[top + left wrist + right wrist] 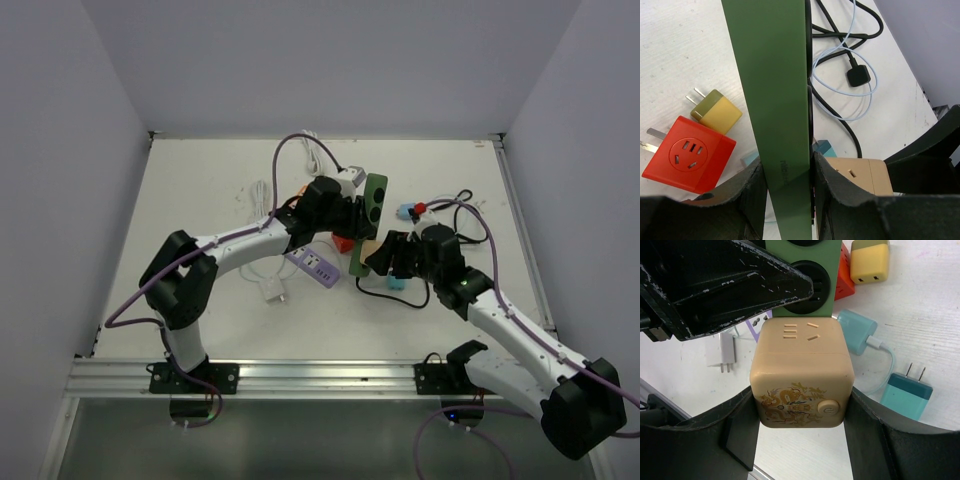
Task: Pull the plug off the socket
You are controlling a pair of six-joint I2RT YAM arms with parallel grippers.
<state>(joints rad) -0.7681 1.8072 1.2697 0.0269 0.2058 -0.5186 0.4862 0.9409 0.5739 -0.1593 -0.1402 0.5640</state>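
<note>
Over the worktop (205, 185), the left hand (789, 189) clamps the green socket strip (770, 75) while the right hand (801, 426) grips the beige cube plug (800, 365) seated at its end, the pull seemingly not yet made and calling for a straight draw apart.

I see a green plastic power strip (775, 100) with black round sockets, and a beige cube plug (801, 375) printed with a golden dragon. On the white surface (680, 45): a red cube adapter (690, 155), an olive-and-yellow charger (717, 111), a teal charger (905, 395).
</note>
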